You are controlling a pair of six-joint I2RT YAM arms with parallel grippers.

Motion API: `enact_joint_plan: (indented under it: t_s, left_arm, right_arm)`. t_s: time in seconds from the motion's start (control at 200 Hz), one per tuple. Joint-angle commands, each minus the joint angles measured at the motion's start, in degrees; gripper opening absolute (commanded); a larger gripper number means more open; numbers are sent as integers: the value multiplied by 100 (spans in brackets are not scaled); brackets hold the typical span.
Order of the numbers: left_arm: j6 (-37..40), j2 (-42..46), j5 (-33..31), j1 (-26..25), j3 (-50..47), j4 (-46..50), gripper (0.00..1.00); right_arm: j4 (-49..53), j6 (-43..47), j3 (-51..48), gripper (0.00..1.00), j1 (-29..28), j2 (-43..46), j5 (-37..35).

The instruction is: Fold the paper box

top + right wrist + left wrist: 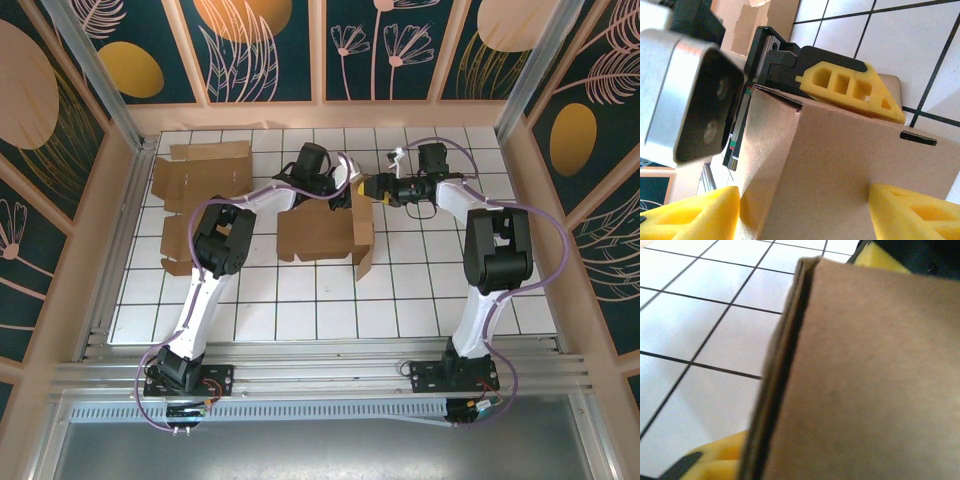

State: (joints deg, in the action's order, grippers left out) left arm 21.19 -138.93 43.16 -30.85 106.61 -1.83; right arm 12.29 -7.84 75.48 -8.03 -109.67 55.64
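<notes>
- Yellow fingers of the right gripper stand spread, straddling a corner of the paper box.
- Left gripper pinches the box's far wall (a doubled cardboard edge).
- Box sits mid-way across the tiled table, with flat cardboard to its left.

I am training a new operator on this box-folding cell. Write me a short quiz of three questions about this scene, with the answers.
1. True or false: the flat cardboard sheets lie on the robot's right half of the table.
2. In the left wrist view, what runs between the fingers of the left tool? A) a wall of the box. B) a purple cable. C) a metal rail.
3. Short answer: what colour are the fingers of the right tool?

Key: 1 false, they lie on the left half; 2 A; 3 yellow.
</notes>
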Motion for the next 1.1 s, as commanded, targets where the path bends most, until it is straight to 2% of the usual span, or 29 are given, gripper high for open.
enact_joint_plan:
  t_s: [0.0,0.15,0.24,0.285,0.34,0.405,0.445,0.541,0.621,0.696,1.031,1.046,1.091]
  left_arm:
    - [-178,368,-414,-81,-385,-2,25]
    - [-728,937,-1696,-166,-1183,-292,25]
    - [-1086,1253,-2332,-191,-1681,-593,33]
    - [-1181,1339,-2514,-201,-1807,-625,37]
    - [-1303,1337,-2643,-206,-1851,-644,48]
    - [-1417,1272,-2685,-211,-1789,-586,50]
    - [-1472,1247,-2668,-210,-1781,-602,47]
    - [-1634,1255,-2501,-207,-1877,-920,25]
    - [-1796,1225,-2374,-216,-1923,-1230,11]
    - [-1965,1132,-2541,-226,-1803,-1259,0]
    - [-1936,807,-3074,-289,-1418,-978,0]
    - [-1924,803,-3045,-285,-1413,-969,4]
    - [-1893,781,-2945,-290,-1390,-986,27]
  right_arm:
    - [227,-9,63,69,-50,-122,-273]
    - [257,-107,114,72,-101,23,-337]
    - [261,-252,123,74,-108,145,-390]
    - [239,-348,111,75,-110,217,-442]
    - [230,-402,87,75,-110,289,-498]
    - [230,-417,64,75,-116,338,-561]
    - [221,-413,39,75,-127,358,-571]
    - [221,-418,-3,75,-137,377,-628]
    - [195,-425,-31,75,-149,375,-641]
    - [181,-451,-30,75,-148,353,-667]
    - [159,-421,-7,75,-161,229,-738]
    - [159,-421,-7,75,-163,231,-738]
    - [156,-419,-7,75,-170,219,-721]
